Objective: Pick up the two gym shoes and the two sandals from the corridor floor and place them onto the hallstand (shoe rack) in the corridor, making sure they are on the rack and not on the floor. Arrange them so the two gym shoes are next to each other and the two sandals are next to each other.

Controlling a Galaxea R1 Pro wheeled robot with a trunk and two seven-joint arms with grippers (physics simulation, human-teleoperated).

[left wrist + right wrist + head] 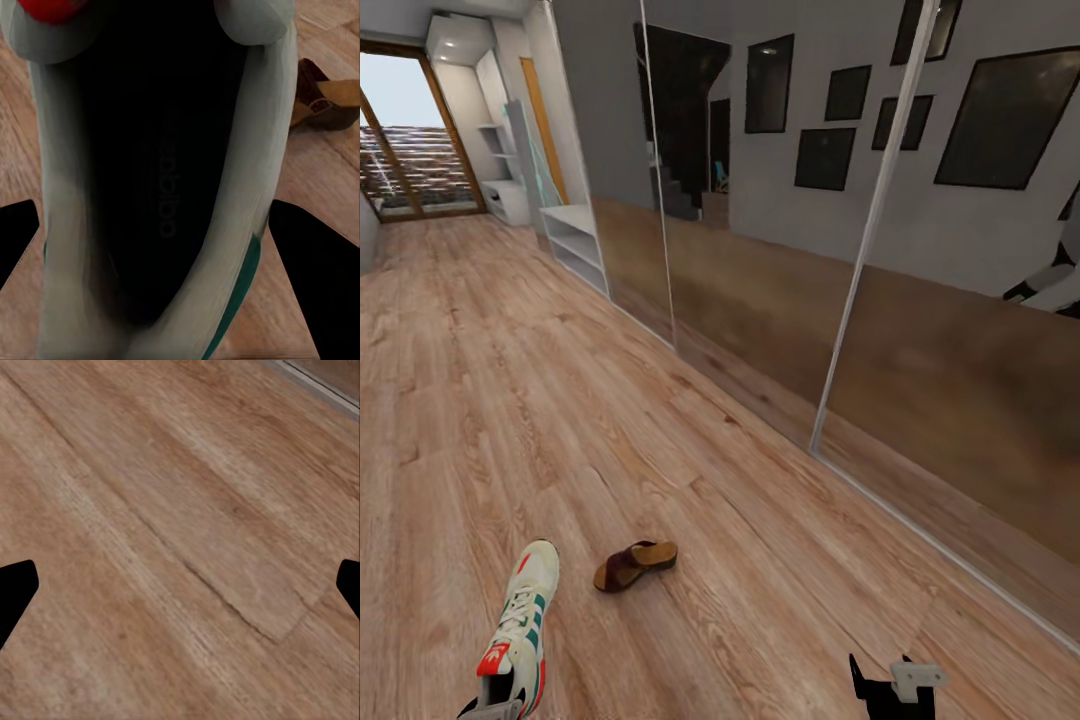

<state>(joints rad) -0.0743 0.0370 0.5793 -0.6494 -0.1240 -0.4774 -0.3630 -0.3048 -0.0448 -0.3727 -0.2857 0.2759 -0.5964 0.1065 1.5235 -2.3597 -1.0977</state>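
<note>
Left end effector (pixel 161 225) is right at the gym shoe (pixel 517 628): wrist view looks straight down into the dark insole, one black finger (pixel 315 277) on each side of the heel walls, so the fingers straddle the shoe. They look spread around it; can't confirm pad contact or whether it's off the floor, so I'd call the grip unconfirmed. Shoe's long axis runs away from the robot, heel toward the wrist, toe pointing up the corridor and slightly right. Right end effector (pixel 180 585) hangs over bare corridor floor (pixel 760 600), fingertips far apart at the frame edges, spread and holding nothing. One sandal (pixel 635 566) lies just right of the sneaker's front part, apart from it, long axis roughly crosswise to the shoe; it sits between the two arms, somewhat closer to the left, but the left is busy, so my read is the right arm takes it. Farther down, on the right wall past the mirrored sliding panels (pixel 760 300), a plain low white shelf unit (pixel 575 240). The hallstand (pixel 505 190), pale with staggered upper shelves, stands near the glazed door (pixel 410 130) at the corridor's end, well apart from the shoes.
</note>
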